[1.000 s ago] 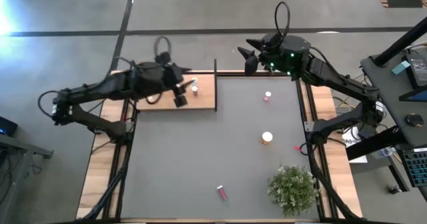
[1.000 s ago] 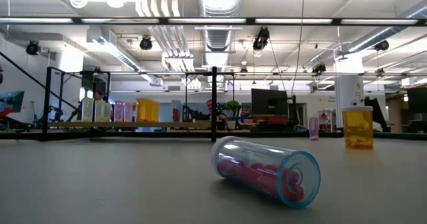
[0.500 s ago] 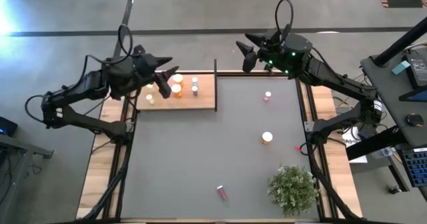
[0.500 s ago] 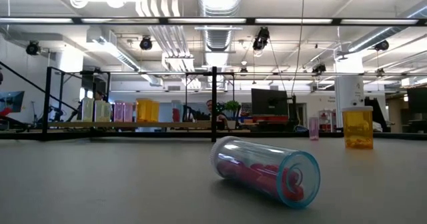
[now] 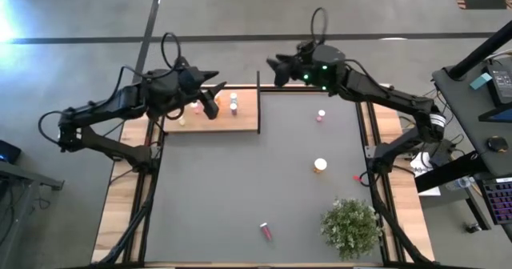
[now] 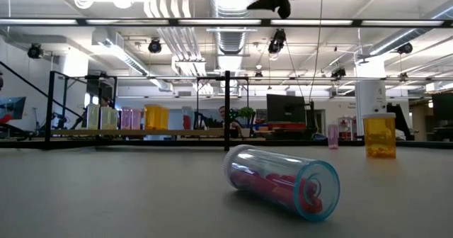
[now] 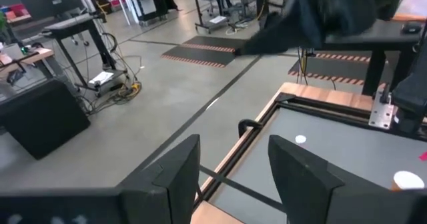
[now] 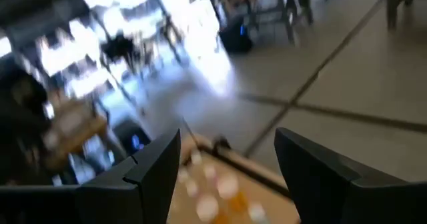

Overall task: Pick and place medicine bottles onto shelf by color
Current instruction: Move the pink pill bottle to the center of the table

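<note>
**Both pincers empty; shelf part-filled, three bottles left out**

Left pincer (image 5: 210,93) hangs over the shelf (image 5: 248,117), which lies at the far left corner of the tabletop (image 5: 240,189). Left wrist view shows its fingers (image 7: 175,177) spread with nothing between them, so the pincer is open and carries no bottle. Judgement: it sits here because the shelf is its drop-off spot.

On the shelf, a few bottles stand in a row near the far edge; two white-capped ones at the right are clear in the high view, some of the rest partly hidden by the arm. Low view shows yellow-green, pink and orange bodies grouped by colour, which fits the sorting rule.

Right pincer (image 5: 280,63) is raised above the far edge, just beside the shelf's upright post. Fingers (image 8: 157,167) apart, nothing held.

Still loose on the tabletop:
- pink bottle (image 5: 321,115), upright, far right
- orange bottle (image 5: 320,165), upright, mid right
- pink bottle on its side (image 5: 265,231), near edge, beside the plant (image 5: 350,227)

Judgement: the right arm has the shorter reach to the two upright ones.
</note>
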